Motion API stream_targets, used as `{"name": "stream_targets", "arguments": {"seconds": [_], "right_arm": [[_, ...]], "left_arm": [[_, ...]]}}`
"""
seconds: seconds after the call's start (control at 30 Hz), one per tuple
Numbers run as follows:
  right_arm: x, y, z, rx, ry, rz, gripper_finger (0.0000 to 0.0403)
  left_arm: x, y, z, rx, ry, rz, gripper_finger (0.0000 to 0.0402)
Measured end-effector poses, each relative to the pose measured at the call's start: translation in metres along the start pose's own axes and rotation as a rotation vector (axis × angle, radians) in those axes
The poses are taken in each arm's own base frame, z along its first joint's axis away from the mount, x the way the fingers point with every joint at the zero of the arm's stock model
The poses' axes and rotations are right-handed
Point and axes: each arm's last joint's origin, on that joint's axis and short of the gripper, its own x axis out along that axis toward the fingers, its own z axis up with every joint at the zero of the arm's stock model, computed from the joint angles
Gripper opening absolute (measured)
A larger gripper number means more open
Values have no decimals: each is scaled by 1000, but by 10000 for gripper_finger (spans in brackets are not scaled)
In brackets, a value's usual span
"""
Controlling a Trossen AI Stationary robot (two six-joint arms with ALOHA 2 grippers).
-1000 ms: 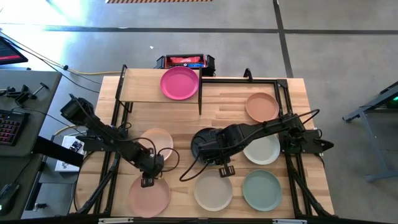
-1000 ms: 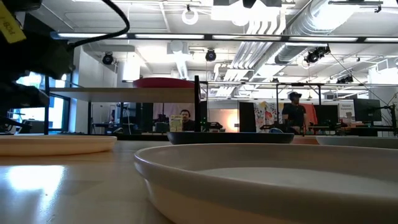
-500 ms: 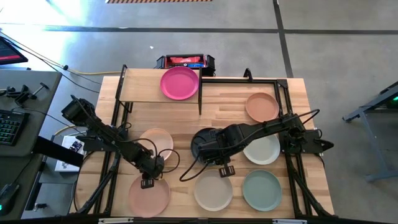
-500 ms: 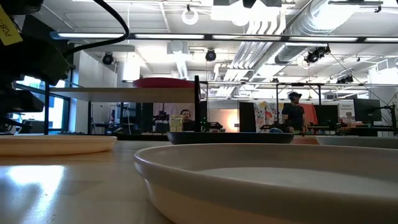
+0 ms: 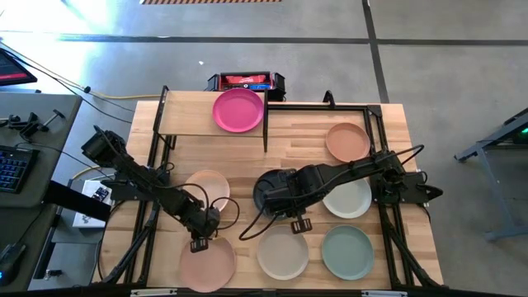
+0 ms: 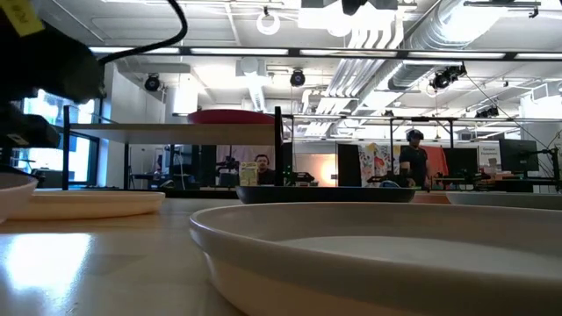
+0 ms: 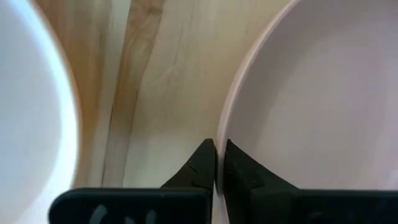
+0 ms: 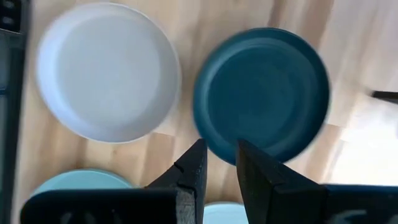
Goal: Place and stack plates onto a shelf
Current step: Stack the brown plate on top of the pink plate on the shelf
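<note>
One salmon plate (image 7: 311, 93) rim sits pinched in left jaws.

A striped wooden tabletop (image 5: 297, 144) stands on a grey concrete floor (image 5: 445, 74) crossed by dark lines. Just behind its far edge sits a black and red box (image 5: 246, 81). To the left, a grey side desk (image 5: 33, 124) carries a dark keyboard (image 5: 11, 169). In the low view, the room beyond shows bright ceiling lights (image 6: 263, 22) and silver ducts (image 6: 386, 35), a seated person (image 6: 261, 167) and a standing person (image 6: 413, 158) in a cap
</note>
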Motion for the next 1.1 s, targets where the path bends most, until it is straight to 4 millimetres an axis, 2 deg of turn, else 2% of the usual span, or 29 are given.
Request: {"name": "stream_targets", "arguments": {"seconds": [0.27,0.53,0.87,1.1], "right_arm": [[0,-5,-4,-1,38,-81,64],[-4,-16,-6,25,31,-87,64],[-40,-37,-23,92,-59,-154,64],[-46,-62,-28,156,-67,-235,64]], "left_arm": [[-23,-4,16,-71,-29,98,2],[-45,9,37,-128,-62,174,1],[-95,40,44,-221,-188,126,1],[-136,74,46,-374,-369,125,1]]}}
